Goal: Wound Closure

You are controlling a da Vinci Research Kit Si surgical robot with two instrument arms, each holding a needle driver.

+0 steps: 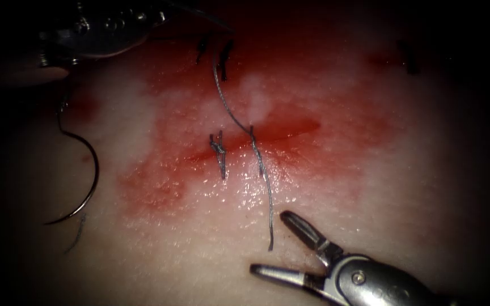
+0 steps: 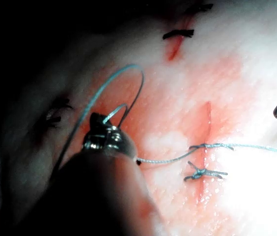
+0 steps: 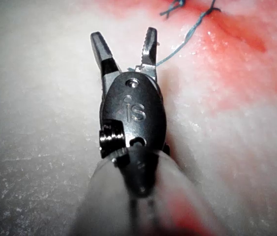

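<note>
The tissue has a short red cut at its middle. The thread crosses the cut, and its free end lies between the open jaws of my right tool, which holds nothing. In the right wrist view the right tool is open just off the thread. My left tool is at the far left, shut on the thread. In the left wrist view a loop of thread rises from the left tool. The curved needle lies on the tissue left of the cut, held by neither tool.
A knotted stitch with cut ends sits on the cut left of the thread, also seen as a knotted stitch in the left wrist view. Dark older stitches lie farther back. Red fluid stains the tissue around the cut.
</note>
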